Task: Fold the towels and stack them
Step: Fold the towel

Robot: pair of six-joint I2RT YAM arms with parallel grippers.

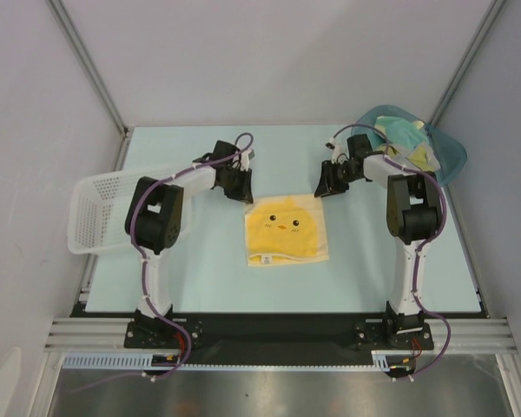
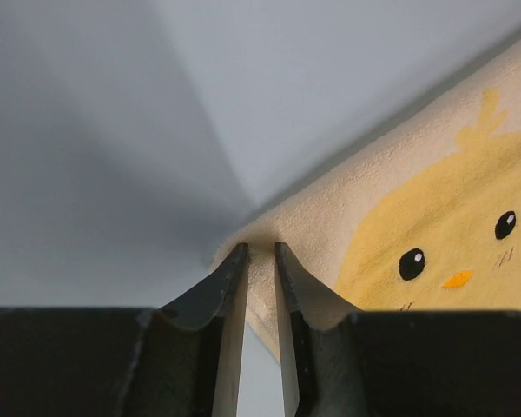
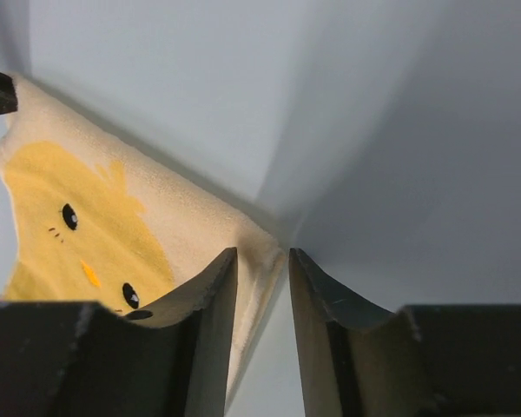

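Top external: flat square towel (image 1: 286, 230), yellow chick face.

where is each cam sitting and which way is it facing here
top external: fixed above and behind the bases, looking down on the table; shows the left arm and right arm whole.
left wrist: on the left arm, looking past the left gripper at a far corner of the chick towel; only its fingers show.
right wrist: on the right arm, looking past the right gripper at the towel's other far corner; only its fingers show.
shared: all three views show the chick face.
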